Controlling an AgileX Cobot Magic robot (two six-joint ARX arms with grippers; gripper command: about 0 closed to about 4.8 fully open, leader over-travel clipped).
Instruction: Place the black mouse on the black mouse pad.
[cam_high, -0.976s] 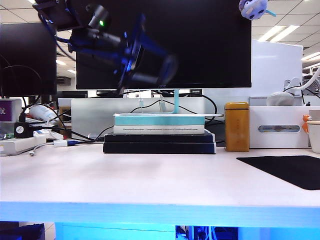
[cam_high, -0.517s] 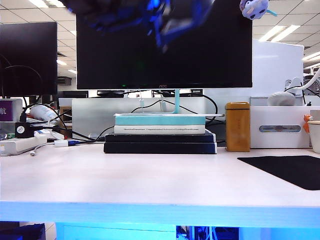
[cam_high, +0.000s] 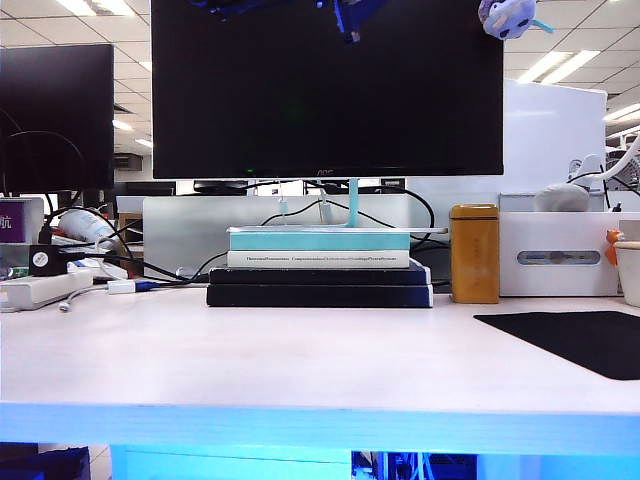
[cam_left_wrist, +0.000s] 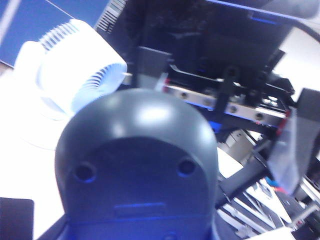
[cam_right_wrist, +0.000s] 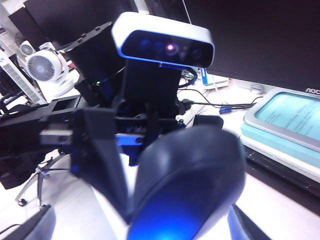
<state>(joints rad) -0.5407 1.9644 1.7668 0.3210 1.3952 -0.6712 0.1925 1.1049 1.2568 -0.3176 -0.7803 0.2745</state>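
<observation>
Left wrist view is showing the left gripper (cam_left_wrist: 137, 222) clamping the black mouse (cam_left_wrist: 137, 160) in mid-air, the right gripper (cam_right_wrist: 142, 227) gaping wide around it, both at eleven o'clock above the black mouse pad (cam_high: 570, 340), so a premature release is risking a drop.

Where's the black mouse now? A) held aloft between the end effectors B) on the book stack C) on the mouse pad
A: the black mouse sits in the left end effector, raised and facing the open right end effector; the visible part of the black mouse pad is bare.
</observation>
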